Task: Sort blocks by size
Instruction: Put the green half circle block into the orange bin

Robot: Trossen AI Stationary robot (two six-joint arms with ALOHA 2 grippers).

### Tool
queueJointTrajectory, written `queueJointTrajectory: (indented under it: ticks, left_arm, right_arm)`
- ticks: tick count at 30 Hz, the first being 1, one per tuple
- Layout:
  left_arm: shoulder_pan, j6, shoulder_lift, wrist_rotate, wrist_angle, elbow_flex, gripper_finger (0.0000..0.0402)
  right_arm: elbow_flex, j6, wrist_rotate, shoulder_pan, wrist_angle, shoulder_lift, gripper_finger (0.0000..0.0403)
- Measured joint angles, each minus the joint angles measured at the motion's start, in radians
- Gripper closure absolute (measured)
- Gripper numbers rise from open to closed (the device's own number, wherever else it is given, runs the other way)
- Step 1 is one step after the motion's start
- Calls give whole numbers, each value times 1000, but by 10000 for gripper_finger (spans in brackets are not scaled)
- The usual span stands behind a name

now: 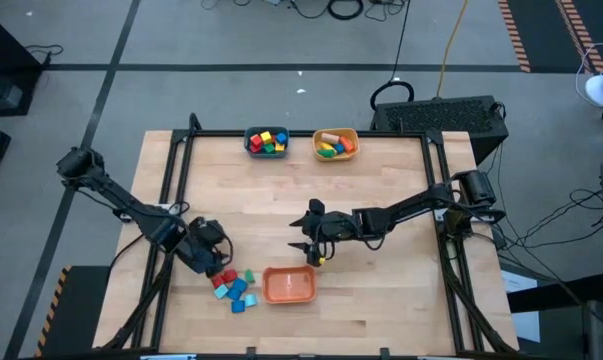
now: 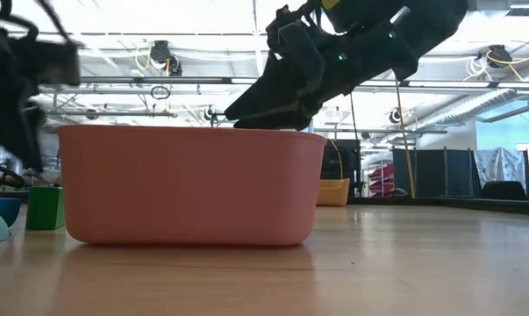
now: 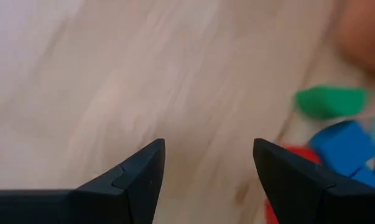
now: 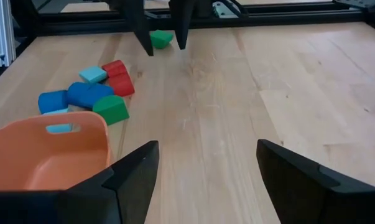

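Observation:
Several loose blocks (image 1: 234, 286), red, blue, light blue and green, lie in a cluster on the table at the near left, beside the orange bowl (image 1: 289, 286). My left gripper (image 1: 219, 265) hovers open and empty at the cluster's far-left side. In its wrist view (image 3: 209, 146) a green block (image 3: 330, 101), a blue block (image 3: 346, 146) and a red one lie off to one side. My right gripper (image 1: 306, 248) is open and empty just beyond the orange bowl's far rim (image 4: 47, 127). That bowl is empty.
A teal bowl (image 1: 249, 148) and a yellow bowl (image 1: 352, 133), both holding blocks, stand at the table's far edge. A dark frame runs along the table's sides. Bare wood lies between the bowls and to the right of the right gripper.

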Motion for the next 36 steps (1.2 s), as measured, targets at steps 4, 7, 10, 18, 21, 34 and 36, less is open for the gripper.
queueJointTrajectory:
  ticks: [4,7,10,18,21,34,36]
  left_arm:
    - [0,-225,0,137,-110,0,155]
    - [0,-336,0,245,-162,0,155]
    - [0,-391,0,320,-203,0,155]
    - [0,-416,0,341,-304,0,155]
    - [0,-416,0,345,-319,0,155]
    - [0,-506,47,414,-315,-10,155]
    - [0,-520,74,444,-304,-21,155]
  right_arm:
    - [0,-7,0,-1,-1,0,147]
    - [0,-38,0,-4,-1,0,147]
    - [0,-59,0,-11,-1,0,147]
    - [0,-71,0,-33,-12,0,147]
    - [0,-71,0,-38,-12,0,147]
    - [0,-71,0,-37,-14,0,147]
    - [0,-71,0,-37,-14,0,147]
